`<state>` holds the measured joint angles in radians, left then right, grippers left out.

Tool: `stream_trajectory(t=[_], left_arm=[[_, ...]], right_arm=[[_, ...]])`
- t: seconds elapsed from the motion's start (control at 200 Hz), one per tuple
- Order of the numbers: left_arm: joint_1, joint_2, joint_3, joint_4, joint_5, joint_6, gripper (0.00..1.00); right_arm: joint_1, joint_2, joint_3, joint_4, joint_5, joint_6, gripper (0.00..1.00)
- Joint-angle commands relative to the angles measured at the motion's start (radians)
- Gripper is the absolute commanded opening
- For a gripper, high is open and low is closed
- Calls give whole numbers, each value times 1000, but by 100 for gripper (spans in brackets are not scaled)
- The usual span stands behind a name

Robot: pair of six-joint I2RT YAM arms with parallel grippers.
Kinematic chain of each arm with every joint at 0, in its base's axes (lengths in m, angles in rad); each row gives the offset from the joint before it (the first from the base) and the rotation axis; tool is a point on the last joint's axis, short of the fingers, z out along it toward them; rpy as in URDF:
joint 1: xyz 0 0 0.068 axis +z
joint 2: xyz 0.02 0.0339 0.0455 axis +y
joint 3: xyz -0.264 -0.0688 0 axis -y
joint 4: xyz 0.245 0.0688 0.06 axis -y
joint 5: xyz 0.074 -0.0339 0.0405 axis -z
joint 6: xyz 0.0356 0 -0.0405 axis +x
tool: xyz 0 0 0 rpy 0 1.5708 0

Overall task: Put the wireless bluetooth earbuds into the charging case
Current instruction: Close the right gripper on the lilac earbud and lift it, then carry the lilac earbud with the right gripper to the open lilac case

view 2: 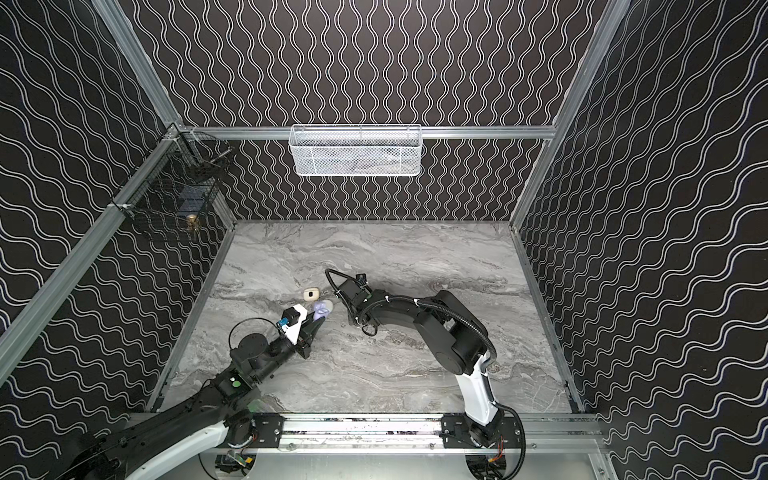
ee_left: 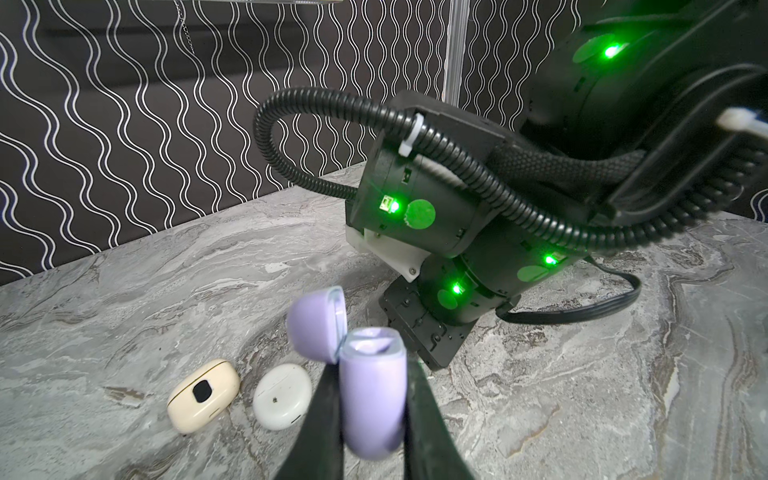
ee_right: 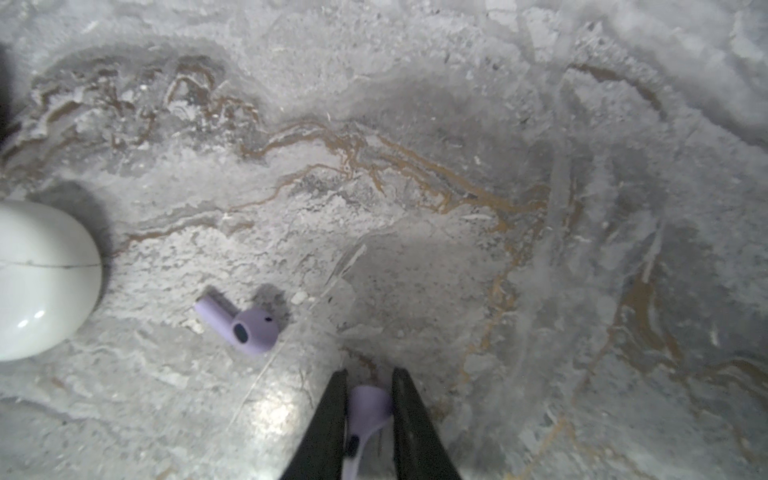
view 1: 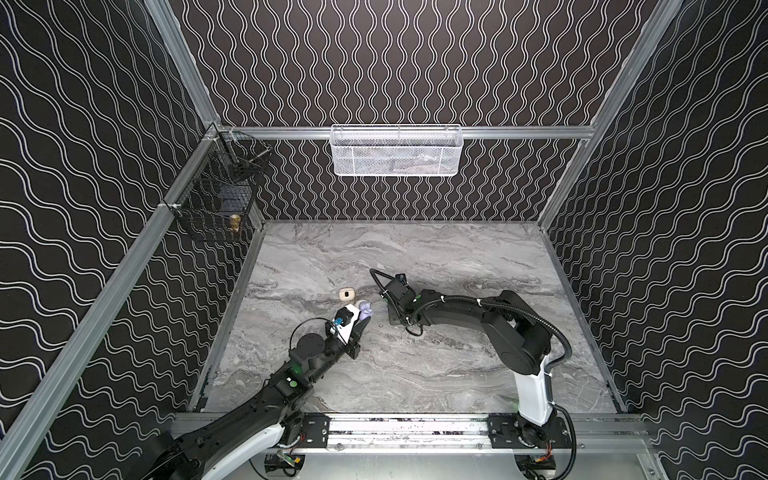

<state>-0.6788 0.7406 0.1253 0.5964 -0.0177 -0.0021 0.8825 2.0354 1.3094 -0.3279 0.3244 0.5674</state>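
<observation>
Three cases: cream case (ee_left: 203,395), white case (ee_left: 282,397), open lavender case (ee_left: 372,399) clamped in left gripper (ee_left: 370,365). Two lavender earbuds: loose earbud (ee_right: 241,324) on counter (ee_right: 415,166) near white case, second earbud (ee_right: 368,405) pinched in narrowed right gripper (ee_right: 370,372).

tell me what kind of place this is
Most likely a robot test cell, not a home: a left arm and right arm bolted to a front rail, aluminium framing around wavy-patterned wall panels, and a marble-look tabletop boxed in.
</observation>
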Motion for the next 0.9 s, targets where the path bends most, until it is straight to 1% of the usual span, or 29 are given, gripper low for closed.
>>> stream_trajectory(t=[0.0,0.075,0.135,0.215,0.255,0.345,0.425,0.515,0.586,0.646,0.716,0.821,0.896], left_arm=[[2,3,5,36,1,-1,0],[2,5,5,41,8,0,0],[2,6,2,47,16,2,0],[1,13,-18,95,32,6,0],[2,17,-34,138,47,7,0],[2,26,-79,260,94,17,0],[2,30,-105,339,131,25,0],[1,37,-122,393,157,27,0],[2,50,-149,481,176,31,0],[1,69,-171,554,187,33,0],[1,89,-173,593,208,33,0],[2,115,-173,641,255,38,0],[2,123,-173,660,274,41,0]], right_arm=[[2,-2,-23,-56,-67,30,20],[4,-20,-44,-31,-64,44,19],[3,-46,-65,-9,-62,56,16],[4,-102,-96,23,-53,71,13],[7,-131,-109,36,-44,80,13],[19,-252,-130,50,-2,94,13],[39,-343,-121,30,40,101,13],[93,-444,-112,17,105,109,12],[146,-517,-125,26,169,123,12],[187,-574,-149,55,195,133,11],[239,-636,-196,126,217,150,10],[318,-705,-279,285,249,152,10],[352,-723,-297,328,275,159,9]])
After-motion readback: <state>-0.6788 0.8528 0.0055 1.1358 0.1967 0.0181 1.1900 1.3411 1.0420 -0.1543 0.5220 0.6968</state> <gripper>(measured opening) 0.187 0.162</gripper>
